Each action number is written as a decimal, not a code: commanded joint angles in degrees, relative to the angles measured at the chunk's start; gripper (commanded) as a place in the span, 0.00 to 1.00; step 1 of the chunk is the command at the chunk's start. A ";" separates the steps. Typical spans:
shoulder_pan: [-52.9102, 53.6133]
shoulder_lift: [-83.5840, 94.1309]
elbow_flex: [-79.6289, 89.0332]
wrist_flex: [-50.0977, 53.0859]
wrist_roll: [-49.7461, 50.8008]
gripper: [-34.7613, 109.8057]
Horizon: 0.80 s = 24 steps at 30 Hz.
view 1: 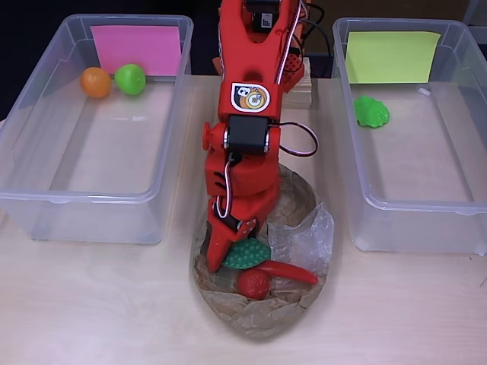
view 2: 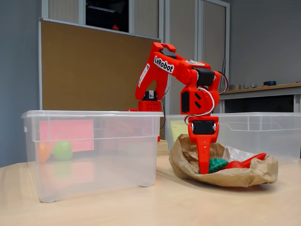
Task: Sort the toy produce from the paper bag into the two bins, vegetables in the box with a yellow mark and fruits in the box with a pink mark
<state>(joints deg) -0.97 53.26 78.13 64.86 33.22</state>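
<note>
I have the gripper [view 1: 232,255] reaching down into the bag [view 1: 259,315], beside the dark green toy [view 1: 247,255]; whether its jaws grip I cannot tell. Orange [view 1: 96,81] and lime fruit [view 1: 130,78] sit in the pink bin [view 1: 46,199].

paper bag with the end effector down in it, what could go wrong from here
1. The end effector sits at the dark green bumpy toy, which lies against the red chili pepper and red round toy; closing may catch two pieces.
2. The crumpled paper bag and its clear plastic liner crowd the fingers, so paper or film could be pinched and lifted.
</note>
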 commanded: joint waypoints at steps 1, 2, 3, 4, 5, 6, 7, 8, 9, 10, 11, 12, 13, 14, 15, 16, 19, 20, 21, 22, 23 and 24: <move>-1.85 6.50 -0.62 3.16 1.41 0.45; -2.11 7.56 -0.79 4.22 1.93 0.45; -2.46 8.88 -0.79 5.19 2.72 0.45; -2.72 10.37 -0.79 6.15 3.52 0.45; -2.99 11.87 -0.44 6.94 4.39 0.45; -3.34 13.54 0.00 7.73 5.27 0.45; -3.69 15.29 0.44 8.53 6.06 0.45; -4.13 17.23 1.05 9.23 6.86 0.45; -4.57 19.16 1.67 10.28 7.65 0.45; -5.27 21.18 2.11 11.51 8.17 0.45; -6.06 23.12 2.37 13.10 8.88 0.44; -6.94 25.22 2.81 14.85 9.84 0.44; -7.91 27.25 3.16 16.70 11.07 0.44; -9.14 29.27 3.69 18.46 12.39 0.44; -10.37 30.85 3.96 20.39 13.62 0.44; -11.69 31.90 4.22 22.32 14.77 0.44; -15.82 36.83 8.61 23.99 19.95 0.44; -17.14 38.58 10.37 24.43 22.15 0.44; -18.54 40.25 11.78 24.96 24.43 0.43; -20.04 41.92 12.83 25.84 26.81 0.43; -21.62 43.15 13.27 27.33 29.18 0.43; -23.20 44.30 13.36 29.09 31.73 0.43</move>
<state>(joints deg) -19.78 91.85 90.35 89.74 58.45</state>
